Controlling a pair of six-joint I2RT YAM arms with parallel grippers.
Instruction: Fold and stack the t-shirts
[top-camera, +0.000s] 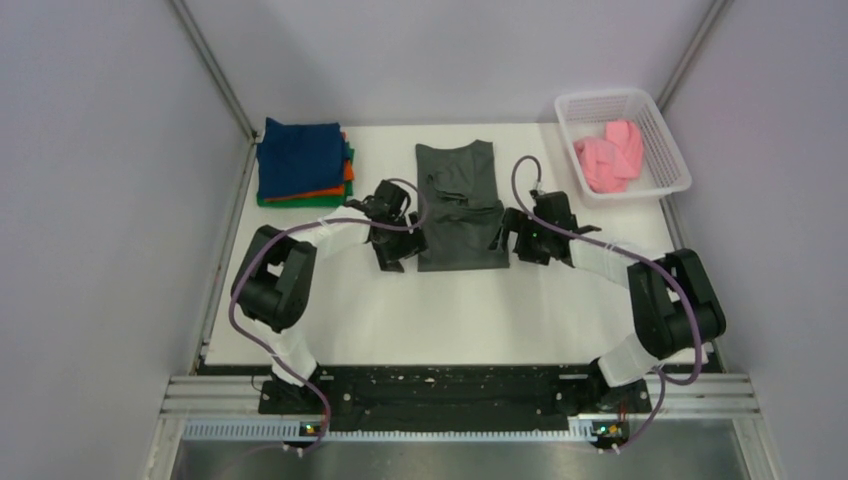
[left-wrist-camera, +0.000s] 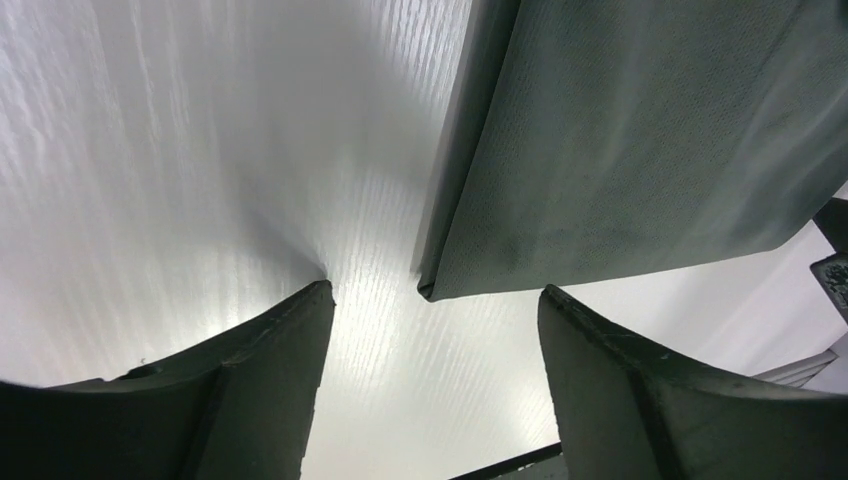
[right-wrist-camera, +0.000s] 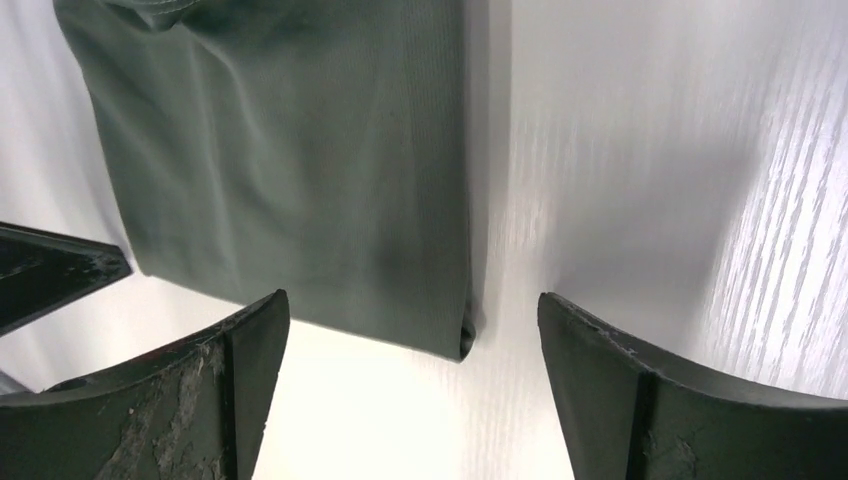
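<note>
A: From the top camera, where did the charcoal shirt (top-camera: 458, 205) lie?

B: Flat at mid-table, sides folded in to a narrow strip, collar away from the arms. The left gripper (top-camera: 392, 252) and right gripper (top-camera: 508, 242) sat low beside its near corners, one on each side. I judged that placing was for taking the hem and folding it up towards the collar. The folded stack (top-camera: 303, 165) sat far left, and a pink shirt (top-camera: 610, 155) lay in the basket (top-camera: 672, 150) far right.

A: Could you see the jaws from there?

B: Yes, dark beside the shirt's edges, but how wide they were open was hard to judge.

A: The left wrist view?

B: Its fingers (left-wrist-camera: 270, 390) were spread wide and held nothing. The shirt's corner lay between them on the table (left-wrist-camera: 200, 150), untouched. The rest of the shirt ran out of frame.

A: And the right wrist?

B: The same: fingers (right-wrist-camera: 620, 380) apart and empty, the other near corner just ahead of the gap. A dark wedge (right-wrist-camera: 50, 270) at the left edge was cut off, and I couldn't say for sure what it was.
</note>
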